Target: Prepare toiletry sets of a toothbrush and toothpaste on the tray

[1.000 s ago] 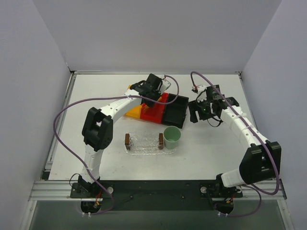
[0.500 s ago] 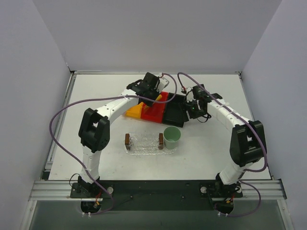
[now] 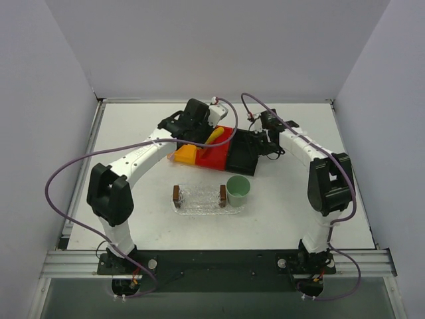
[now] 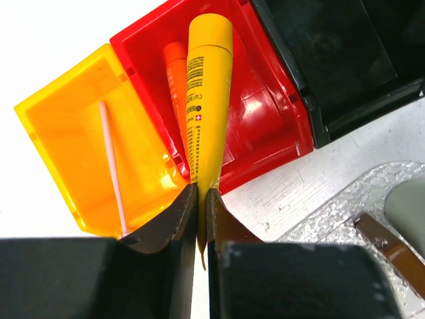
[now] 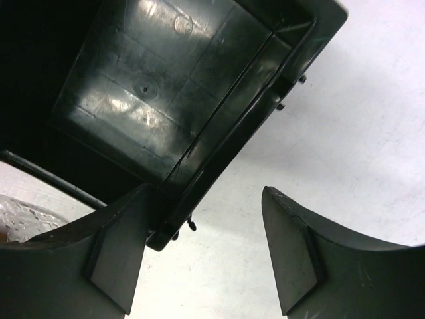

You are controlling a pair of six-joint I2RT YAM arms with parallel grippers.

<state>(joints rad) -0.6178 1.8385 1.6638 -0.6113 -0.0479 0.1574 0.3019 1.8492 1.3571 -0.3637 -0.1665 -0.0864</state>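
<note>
Closest to the arm bases, on the near side of the red bin [image 3: 214, 154], there's the clear bumpy tray [image 3: 199, 203] with a brown block [image 3: 176, 193] at each end. The pale green cup [image 3: 238, 190] sits just beside its right end. The red bin is the middle of a three-bin row, with the orange bin [image 4: 73, 133] touching its left and the black bin [image 3: 242, 153] touching its right. Only the left wrist view really shows contents: the toothbrush [image 4: 111, 166] lies in the orange bin and an orange tube [image 4: 175, 66] lies in the red one. The yellow tube [image 4: 207, 86] hangs over the red bin, its flat end pinched tight in the left gripper [image 4: 200, 199] jaws. From the top camera it's just a yellow sliver. The right wrist view gives the black bin's glossy floor. It also shows the right gripper [image 5: 206, 252], jaws well apart and holding nothing, at the bin's side away from the red bin, over bare white table [image 5: 345, 133]. There's open table all around the bin row.
</note>
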